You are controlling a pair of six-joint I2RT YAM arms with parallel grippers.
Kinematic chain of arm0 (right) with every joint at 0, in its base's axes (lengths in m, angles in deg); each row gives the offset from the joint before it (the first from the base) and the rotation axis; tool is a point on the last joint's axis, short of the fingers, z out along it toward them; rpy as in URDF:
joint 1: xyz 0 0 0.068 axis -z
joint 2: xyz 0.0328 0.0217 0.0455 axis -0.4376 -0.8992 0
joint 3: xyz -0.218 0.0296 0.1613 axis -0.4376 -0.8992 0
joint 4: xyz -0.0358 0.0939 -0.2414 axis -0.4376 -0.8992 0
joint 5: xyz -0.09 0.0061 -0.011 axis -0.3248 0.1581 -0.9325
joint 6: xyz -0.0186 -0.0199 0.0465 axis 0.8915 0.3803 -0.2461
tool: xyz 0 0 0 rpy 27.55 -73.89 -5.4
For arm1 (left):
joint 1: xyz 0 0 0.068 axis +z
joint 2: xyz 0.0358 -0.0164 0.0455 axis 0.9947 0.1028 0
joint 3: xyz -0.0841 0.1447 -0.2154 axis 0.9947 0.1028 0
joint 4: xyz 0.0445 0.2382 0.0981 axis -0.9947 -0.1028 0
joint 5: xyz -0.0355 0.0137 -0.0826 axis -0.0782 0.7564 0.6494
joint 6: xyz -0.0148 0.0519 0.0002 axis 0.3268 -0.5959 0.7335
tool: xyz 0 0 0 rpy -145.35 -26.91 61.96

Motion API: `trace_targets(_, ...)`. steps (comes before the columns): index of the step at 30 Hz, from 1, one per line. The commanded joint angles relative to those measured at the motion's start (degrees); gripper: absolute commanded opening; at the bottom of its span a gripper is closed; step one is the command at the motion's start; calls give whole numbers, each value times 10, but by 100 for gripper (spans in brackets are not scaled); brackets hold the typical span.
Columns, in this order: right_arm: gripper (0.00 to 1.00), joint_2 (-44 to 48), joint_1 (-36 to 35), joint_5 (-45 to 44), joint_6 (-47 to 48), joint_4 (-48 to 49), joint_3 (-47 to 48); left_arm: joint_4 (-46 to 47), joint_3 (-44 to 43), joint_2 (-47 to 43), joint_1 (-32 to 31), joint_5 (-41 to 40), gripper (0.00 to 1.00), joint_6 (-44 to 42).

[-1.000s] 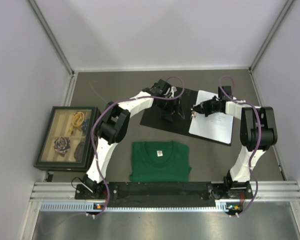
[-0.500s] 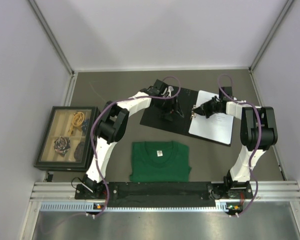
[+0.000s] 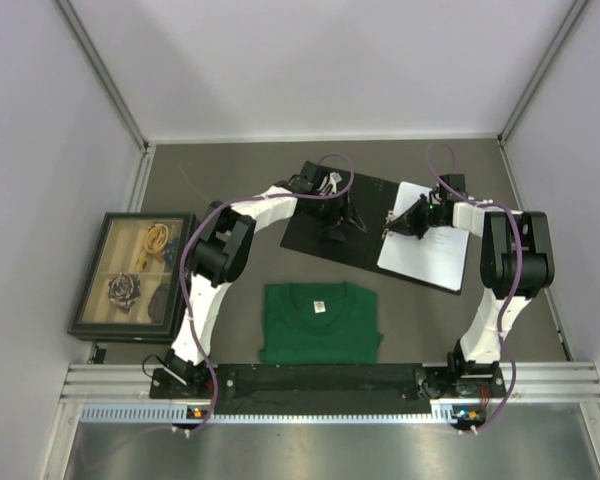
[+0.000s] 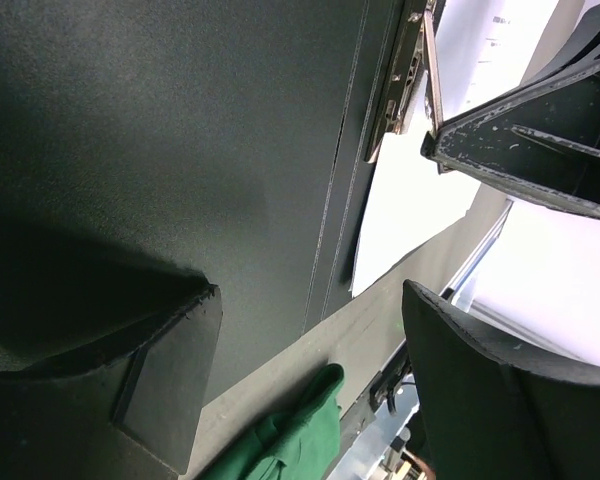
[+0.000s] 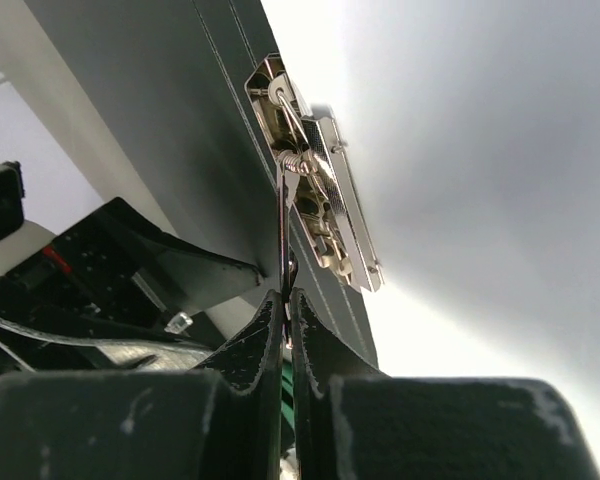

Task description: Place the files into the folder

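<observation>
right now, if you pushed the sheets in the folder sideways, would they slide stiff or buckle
Probably buckle: the files look thin and loose, lying flat on the folder. They seem light, so a small push may fan them apart. Near the clip, whose lever the right pincer pinches, their edge may catch rather than slide.
</observation>
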Motion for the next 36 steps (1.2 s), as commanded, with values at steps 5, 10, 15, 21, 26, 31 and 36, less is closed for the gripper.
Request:
trace_targets(5, 0, -2, 16, -155, 102, -99, -8, -35, 27, 28, 10, -95, 80, -28)
trace_targets(10, 0, -13, 16, -73, 78, -51, -15, -33, 13, 24, 7, -73, 79, -34)
trace_targets(15, 1, -37, 11, -10, 25, -21, 26, -28, -29, 28, -7, -27, 79, -28)
trace_targets(21, 7, -21, 10, -2, -3, -29, 49, -13, -30, 43, -13, -18, 78, -7)
trace_targets(26, 11, -14, 8, 11, -20, -24, 53, -10, -23, 39, -14, -21, 78, -13)
trace_targets(31, 20, 1, 8, 18, -34, -17, 51, -13, -23, 36, -15, -23, 78, -16)
trace_targets(36, 21, 13, 8, 21, -40, -12, 46, -13, -23, 36, -14, -24, 78, -20)
